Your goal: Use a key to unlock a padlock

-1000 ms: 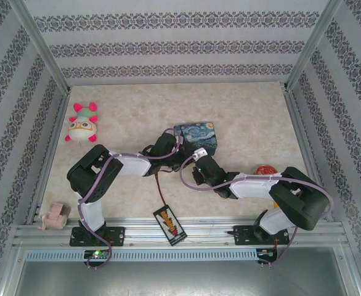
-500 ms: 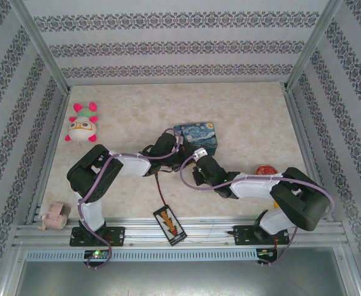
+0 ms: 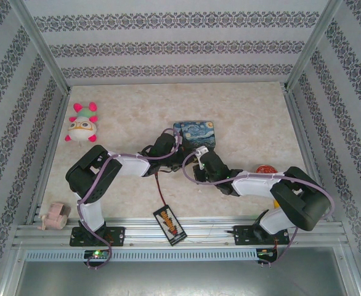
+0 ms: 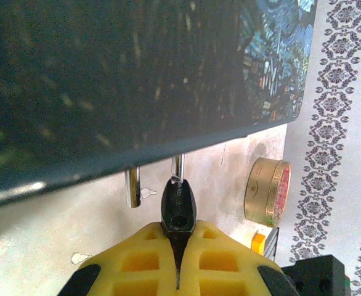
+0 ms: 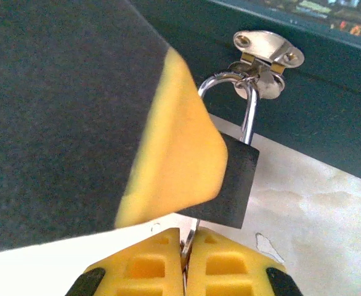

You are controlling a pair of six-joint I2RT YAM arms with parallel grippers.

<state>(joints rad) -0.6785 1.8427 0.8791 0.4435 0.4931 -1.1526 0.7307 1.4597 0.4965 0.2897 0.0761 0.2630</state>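
While the left pincer (image 4: 178, 240) is clenching the padlock (image 4: 179, 208) by its dark body, the silvery shackle (image 5: 250, 114) is hanging through the hasp (image 5: 268, 52) of the painted tin (image 3: 196, 133) in the middle of the table (image 3: 260, 117); the right pincer (image 5: 185, 250) is sitting just beneath the padlock, pinching tight on a thin silvery sliver, probably the key (image 5: 189, 239), mostly hidden; it is reaching up to the lock's underside.
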